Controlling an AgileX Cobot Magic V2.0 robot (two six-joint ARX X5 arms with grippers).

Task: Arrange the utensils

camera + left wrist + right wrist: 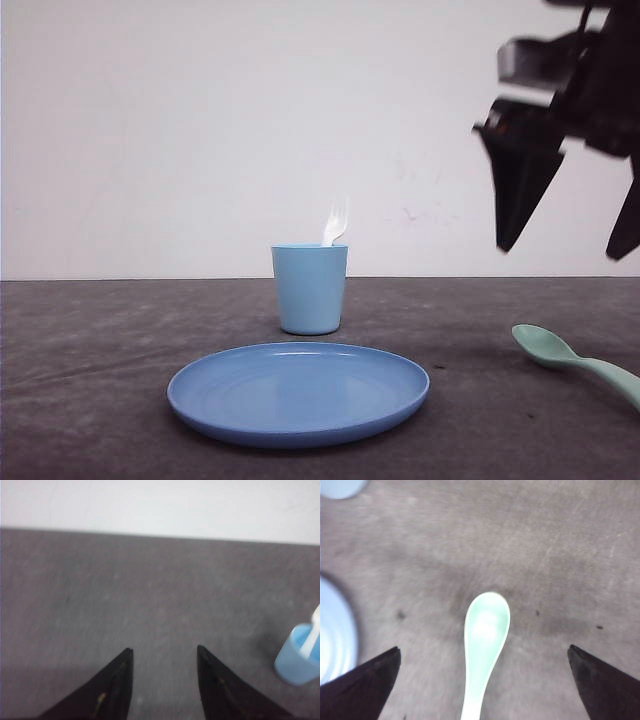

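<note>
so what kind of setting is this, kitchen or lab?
Looks like a lab test bench, not a kitchen: a bare grey table against a blank white wall, set only with a plate, a cup holding a fork, and a spoon.

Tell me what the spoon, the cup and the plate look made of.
Spoon: pale mint, smooth and opaque with a soft sheen, likely plastic. Cup: light blue, evenly coloured, matte, probably plastic. Plate: blue with glossy highlights on its rim, plastic or melamine by the look; ceramic cannot be ruled out.
</note>
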